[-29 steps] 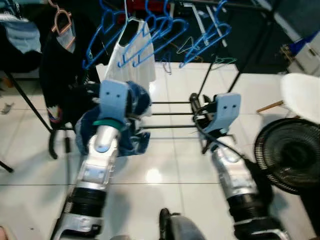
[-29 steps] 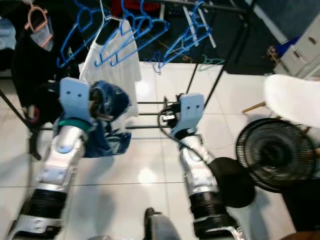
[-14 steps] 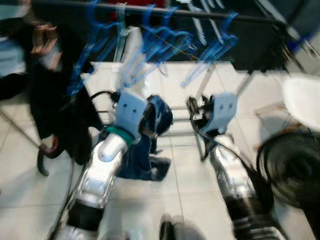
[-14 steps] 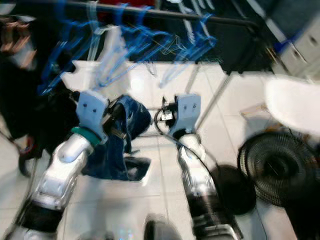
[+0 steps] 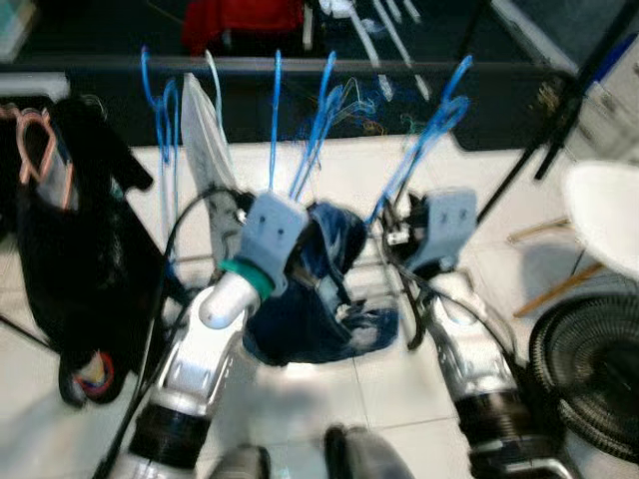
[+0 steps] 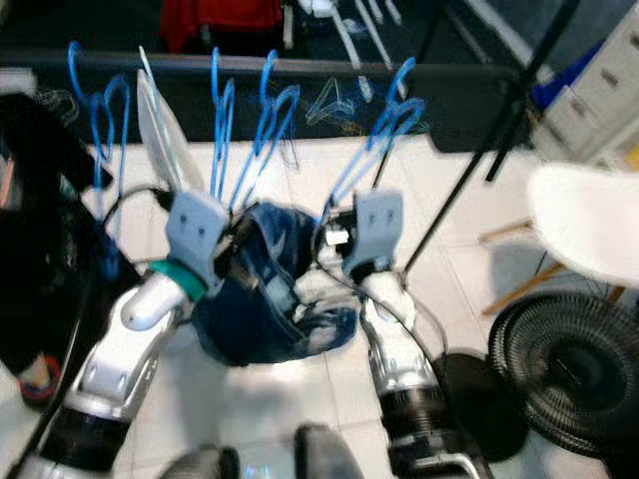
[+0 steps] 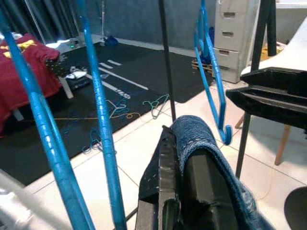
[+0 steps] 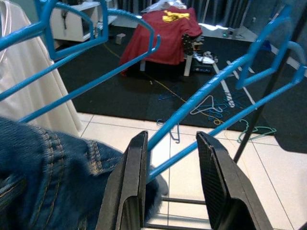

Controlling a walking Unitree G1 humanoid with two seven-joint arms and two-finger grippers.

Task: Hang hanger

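Clothes rail (image 5: 399, 64) spans the upper frame, carrying blue hangers (image 5: 300, 150). White tiled floor (image 5: 329, 399) bears a black fan (image 5: 589, 374), lower right.

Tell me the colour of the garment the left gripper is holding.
Dark blue denim, draped over the left gripper; the stitching shows best in the right wrist view.

- Dark clothes rail (image 6: 300, 66): carries blue hangers (image 6: 225, 120) and a white garment (image 6: 160, 125).
- Left arm (image 6: 130, 329): bundled blue denim (image 6: 265, 284) at its end.
- Right arm (image 6: 394, 339): raised beside the denim.
- Black fan (image 6: 569, 374): on white tile floor (image 6: 290, 389).
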